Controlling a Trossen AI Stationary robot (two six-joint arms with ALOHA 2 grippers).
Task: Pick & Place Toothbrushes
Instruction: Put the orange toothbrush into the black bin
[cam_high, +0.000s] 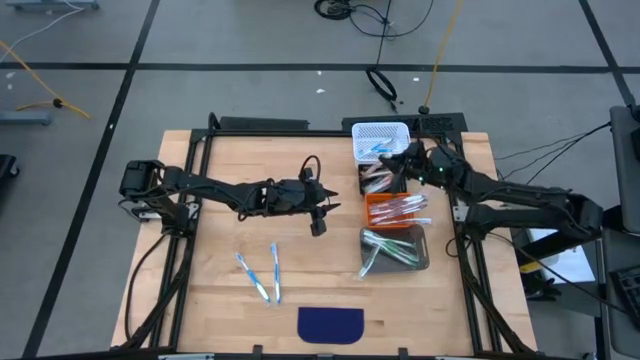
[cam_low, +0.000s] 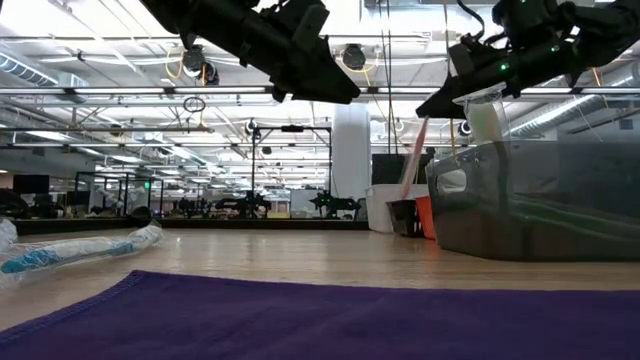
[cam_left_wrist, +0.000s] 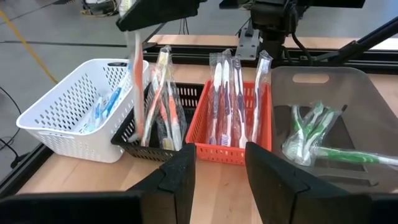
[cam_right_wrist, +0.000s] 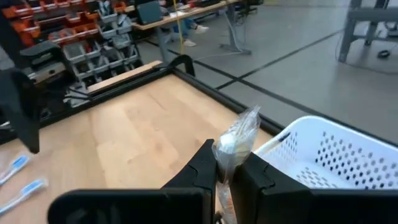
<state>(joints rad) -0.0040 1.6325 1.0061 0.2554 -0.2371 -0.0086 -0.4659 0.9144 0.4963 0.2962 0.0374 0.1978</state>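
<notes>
Glossy clear plastic wraps the toothbrushes (cam_left_wrist: 235, 99); matt wooden table (cam_high: 230, 290); purple cloth mat (cam_high: 331, 324).

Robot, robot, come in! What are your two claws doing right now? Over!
Left gripper open, empty, mid-table. Right gripper shut on orange wrapped toothbrush, above black slotted bin. Two blue wrapped toothbrushes wait on table. Nothing blocking.

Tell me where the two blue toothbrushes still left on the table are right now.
In the high view, the two blue toothbrushes lie side by side on the bare wood, left of centre, just above the dark blue mat.
</notes>
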